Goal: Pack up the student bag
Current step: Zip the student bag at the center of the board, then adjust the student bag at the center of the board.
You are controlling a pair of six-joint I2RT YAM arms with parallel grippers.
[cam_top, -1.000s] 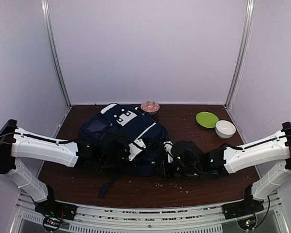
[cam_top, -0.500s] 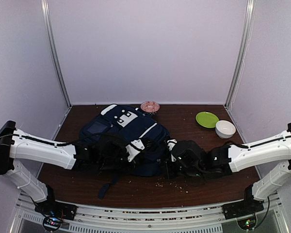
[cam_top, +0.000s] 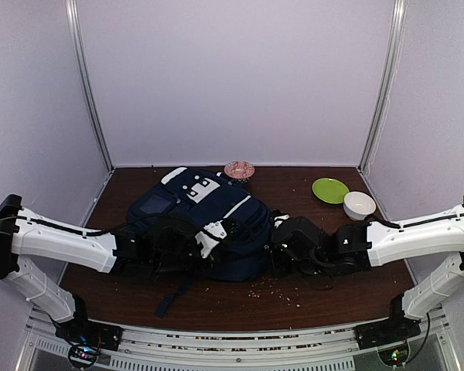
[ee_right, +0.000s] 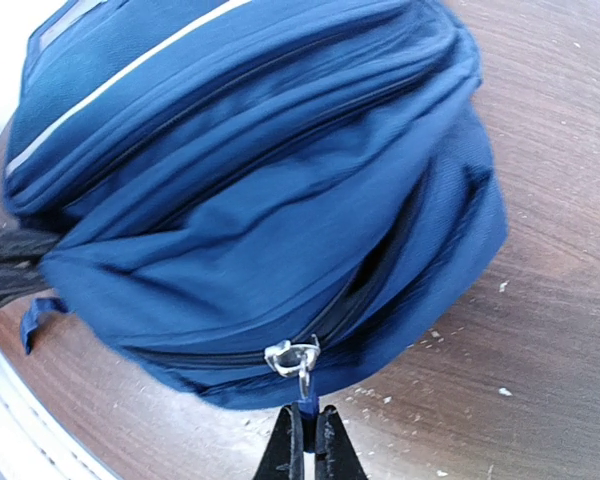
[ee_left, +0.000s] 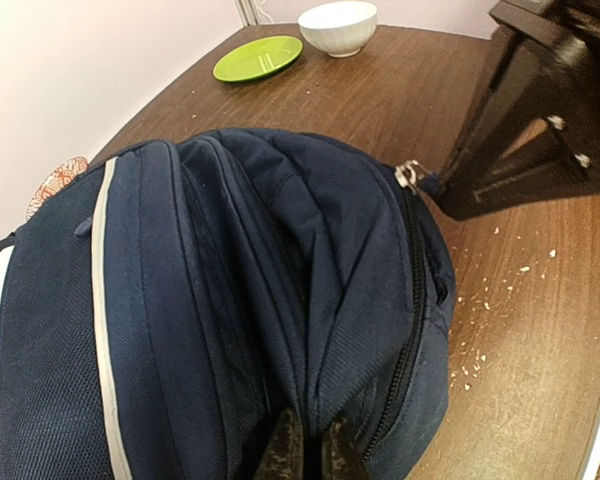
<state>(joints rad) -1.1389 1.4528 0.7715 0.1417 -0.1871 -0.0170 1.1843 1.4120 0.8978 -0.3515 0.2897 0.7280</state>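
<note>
Student bag [cam_top: 187, 210] lies gripped between left pincer [ee_left: 308, 428] and right pincer [ee_right: 307, 412].

From high at the near edge, the top camera looks down over the whole table [cam_top: 294, 185]. Both wrist cameras sit low, close against the student bag [ee_left: 210, 300], facing each other across it.
</note>
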